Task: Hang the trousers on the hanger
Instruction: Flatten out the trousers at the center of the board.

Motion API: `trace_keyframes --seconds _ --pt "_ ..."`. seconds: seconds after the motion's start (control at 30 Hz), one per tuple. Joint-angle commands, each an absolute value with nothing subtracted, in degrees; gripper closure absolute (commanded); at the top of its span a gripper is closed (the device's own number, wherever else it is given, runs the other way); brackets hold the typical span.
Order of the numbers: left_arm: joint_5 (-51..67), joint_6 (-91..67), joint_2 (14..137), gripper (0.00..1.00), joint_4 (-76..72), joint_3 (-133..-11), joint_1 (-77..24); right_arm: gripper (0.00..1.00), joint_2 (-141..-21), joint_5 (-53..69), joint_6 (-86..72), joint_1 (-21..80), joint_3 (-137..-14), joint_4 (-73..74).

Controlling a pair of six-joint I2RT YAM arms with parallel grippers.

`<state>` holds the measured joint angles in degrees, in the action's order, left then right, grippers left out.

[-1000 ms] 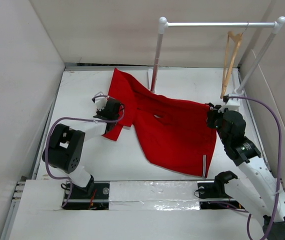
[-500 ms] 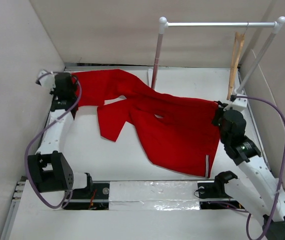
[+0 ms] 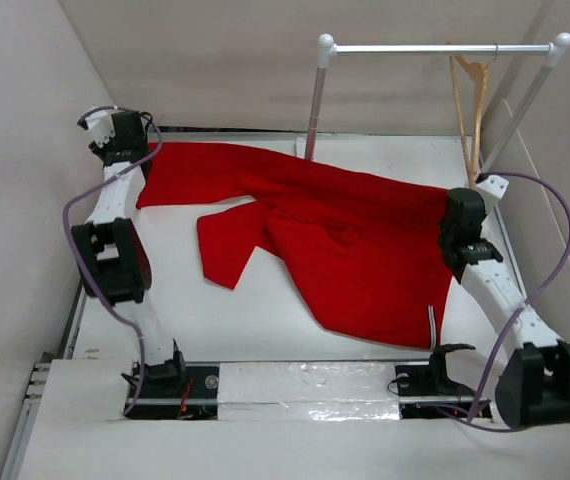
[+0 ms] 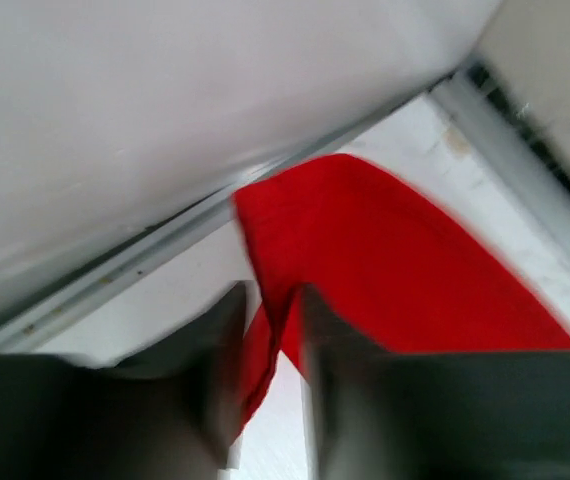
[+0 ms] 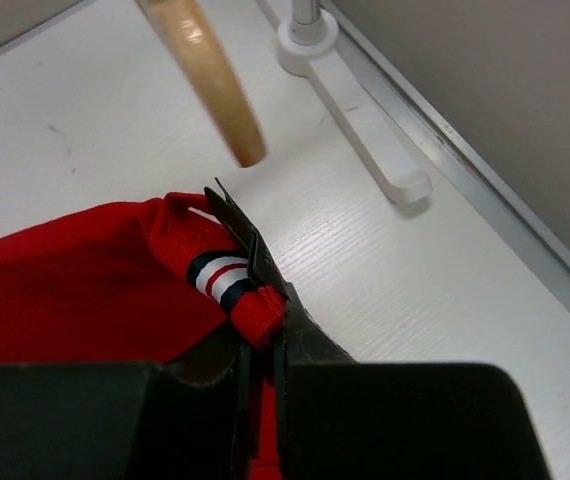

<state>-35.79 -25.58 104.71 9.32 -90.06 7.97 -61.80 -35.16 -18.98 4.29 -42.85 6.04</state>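
Top: trousers (image 3: 345, 240) stretched from the far-left corner of the table (image 3: 255, 320) to its right edge; hanger (image 3: 470, 110) on clothes rail (image 3: 435, 47), far-right corner. Left arm (image 3: 115, 205) outstretched, left gripper (image 3: 117, 135) at far-left corner; right gripper (image 3: 462, 210) at right edge.
Left wrist, blurred: fingers (image 4: 220, 340) opening on red cloth.
Right wrist: clamped on striped waistband (image 5: 223, 278), hanger tip just beyond.

Left arm (image 3: 115, 205) extended to the far-left corner; left gripper (image 4: 270, 345) opening on the trousers (image 3: 365, 250) (wrist view blurred). Right arm (image 3: 495, 288) reaching forward along the right side; right gripper (image 5: 262, 300) clamped on the same trousers.
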Motion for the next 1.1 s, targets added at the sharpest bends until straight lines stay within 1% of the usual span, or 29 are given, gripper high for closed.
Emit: trace_keyframes --seconds 0.0,0.03,0.1,0.13,0.2,0.23,0.27,0.3,0.33,0.4,0.43,0.5,0.53,0.57,0.6,0.63,0.67,0.73,0.77,0.8,0.87,0.9,0.93,1.0,1.07 --pt "-34.7 -22.0 108.8 0.66 13.2 -97.0 7.1 1.00 -65.7 -41.0 -20.9 2.6 -48.4 -3.3" --pt "-34.6 -22.8 109.6 0.51 14.7 -97.6 6.3 0.99 -67.0 -41.0 -21.0 2.6 -49.2 -2.7" --pt "-32.7 -22.7 108.2 0.37 12.7 -95.4 3.4 0.91 -69.8 -40.1 -22.3 2.6 -51.4 -0.9" --pt "-31.8 -23.5 106.0 0.33 11.6 -94.2 2.3 0.78 -70.3 -39.8 -22.3 2.6 -51.6 -1.1" --pt "-30.3 -24.8 103.1 0.33 10.8 -90.2 -1.3 0.59 -70.5 -39.6 -22.4 4.4 -51.5 -1.6" --pt "-29.8 -25.2 99.6 0.33 9.7 -88.2 -2.5 0.39 -70.1 -39.4 -22.3 5.0 -50.8 -2.2" --pt "-29.2 -27.1 98.0 0.34 9.8 -84.6 -3.5 0.30 -69.4 -39.3 -22.2 6.7 -50.3 -2.6" --pt "-27.0 -28.2 96.1 0.34 10.1 -82.7 -5.3 0.23 -68.6 -39.2 -22.1 7.5 -49.6 -2.9" --pt "-26.2 -29.2 92.3 0.36 10.3 -80.4 -6.1 0.13 -66.6 -39.0 -22.0 8.3 -48.8 -3.8" --pt "-23.9 -32.2 87.9 0.43 11.0 -73.2 -8.2 0.11 -64.6 -36.9 -20.9 10.0 -46.6 -5.0" --pt "-23.2 -32.5 83.0 0.54 10.3 -70.3 -11.3 0.11 -62.6 -36.5 -20.8 10.5 -46.0 -4.7" --pt "-23.0 -34.3 78.3 0.69 11.9 -64.4 -15.8 0.12 -60.4 -34.7 -20.7 12.0 -44.4 -4.1" --pt "-23.1 -34.3 74.0 0.84 11.8 -62.5 -21.2 0.24 -59.1 -33.8 -20.9 12.7 -43.9 -2.6" --pt "-23.9 -35.0 72.2 0.89 12.4 -58.9 -23.9 0.37 -55.9 -30.6 -20.7 13.5 -42.6 -2.5" --pt "-25.5 -38.2 70.6 0.92 13.3 -57.1 -26.0 0.53 -54.2 -28.9 -20.1 14.7 -41.5 -3.0" --pt "-25.6 -39.7 67.4 0.97 13.8 -55.0 -27.6 0.95 -52.3 -27.6 -19.9 17.1 -40.4 -4.4" --pt "-25.5 -41.1 66.0 0.99 13.2 -49.5 -30.1 1.00 -48.9 -24.0 -19.6 18.2 -39.4 -4.8" --pt "-24.9 -43.8 63.5 1.00 9.8 -43.4 -32.2 1.00 -46.2 -18.5 -18.7 21.2 -37.5 -5.0" --pt "-24.2 -44.7 63.7 1.00 9.1 -38.6 -33.7 1.00 -45.3 -14.5 -17.9 22.3 -37.4 -4.3" --pt "-24.4 -45.6 64.6 0.98 8.9 -37.2 -34.8 1.00 -44.0 -13.5 -17.6 23.6 -37.4 -3.3" --pt "-27.1 -48.2 68.6 0.85 10.2 -36.0 -37.5 1.00 -42.9 -12.4 -16.4 27.7 -36.9 -0.6" --pt "-29.9 -48.8 70.4 0.78 10.8 -36.6 -40.4 1.00 -42.3 -13.0 -16.2 29.0 -36.3 -0.2" --pt "-31.4 -49.5 73.7 0.69 13.2 -37.4 -41.6 1.00 -40.7 -13.6 -16.2 30.1 -35.0 -0.2" --pt "-35.7 -52.6 76.3 0.65 16.1 -40.6 -43.3 0.98 -39.3 -13.3 -16.2 32.2 -33.4 -0.2" --pt "-36.9 -52.9 78.3 0.64 17.0 -41.7 -43.9 0.94 -38.0 -11.6 -16.4 32.7 -31.8 1.9"
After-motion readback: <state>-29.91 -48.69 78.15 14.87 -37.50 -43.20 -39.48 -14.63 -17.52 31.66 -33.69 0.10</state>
